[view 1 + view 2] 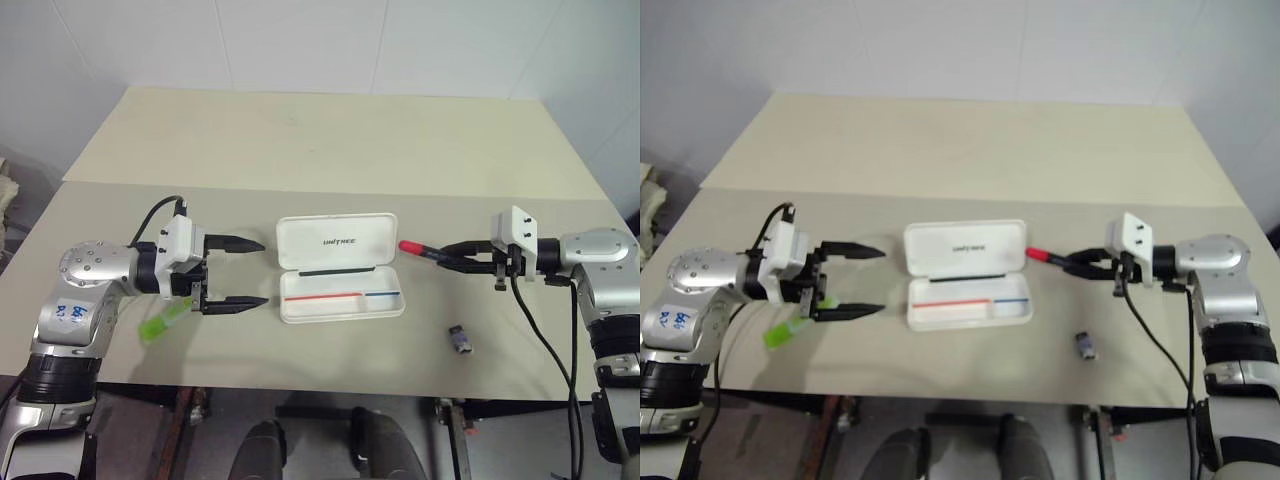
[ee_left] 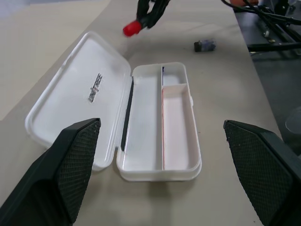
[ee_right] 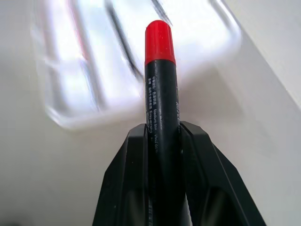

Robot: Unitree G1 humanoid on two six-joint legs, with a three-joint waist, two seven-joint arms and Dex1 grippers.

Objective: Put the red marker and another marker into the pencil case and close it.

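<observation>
- I'm seeing a small dark grey stubby object (image 1: 459, 338) lying on the beige table (image 1: 330, 140), sitting at five o'clock from centre.

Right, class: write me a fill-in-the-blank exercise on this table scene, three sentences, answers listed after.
1. The right claw grips the slim black marker with the ___ cap.
2. The flat white plastic pencil case lies ___.
3. The chunky lime-green marker lies beside the ___ claw.

Answers: red; open; left

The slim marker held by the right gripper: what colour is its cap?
Bright red cap on a black barrel, clearest in the right wrist view.
</observation>
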